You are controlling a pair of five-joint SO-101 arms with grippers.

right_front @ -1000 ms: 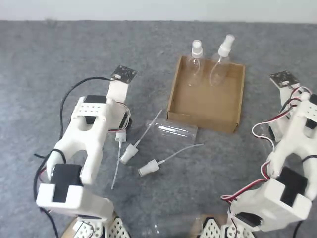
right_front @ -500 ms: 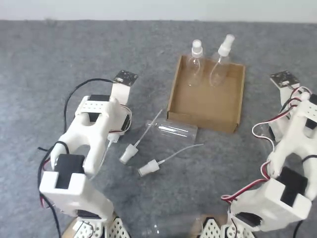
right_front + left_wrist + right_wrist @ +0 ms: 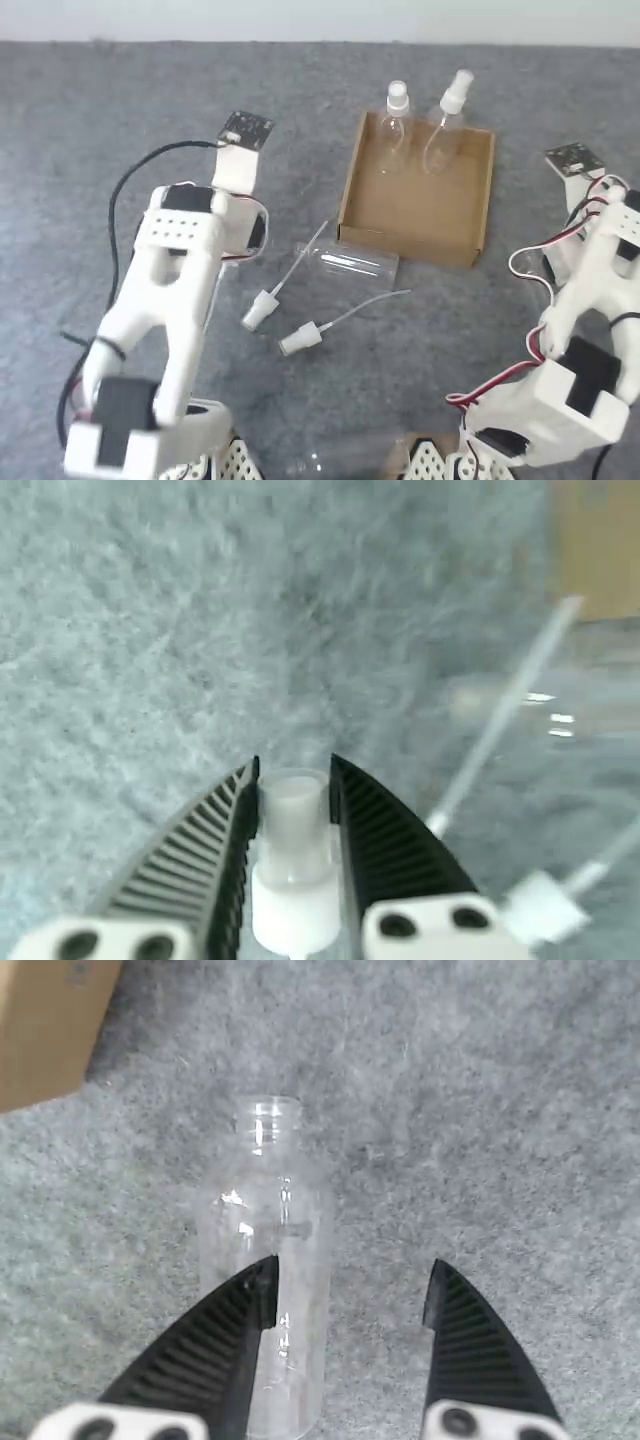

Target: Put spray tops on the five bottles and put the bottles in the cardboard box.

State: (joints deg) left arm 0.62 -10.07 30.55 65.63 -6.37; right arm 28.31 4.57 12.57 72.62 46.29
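My left gripper is shut on a white spray top, held above the grey carpet. In the high view the left arm stands left of the centre. Two more spray tops with long tubes lie on the carpet beside a capless clear bottle on its side. The cardboard box holds two bottles with spray tops at its far edge. My right gripper is open over another capless clear bottle, which lies close to one finger.
The right arm stands at the right edge with red and white cables looping near it. Another clear bottle shows partly at the near edge between the arm bases. A corner of the box lies near the right gripper.
The left arm has risen, lifting its spray top and tube off the carpet. The right arm, box and loose parts have not moved.
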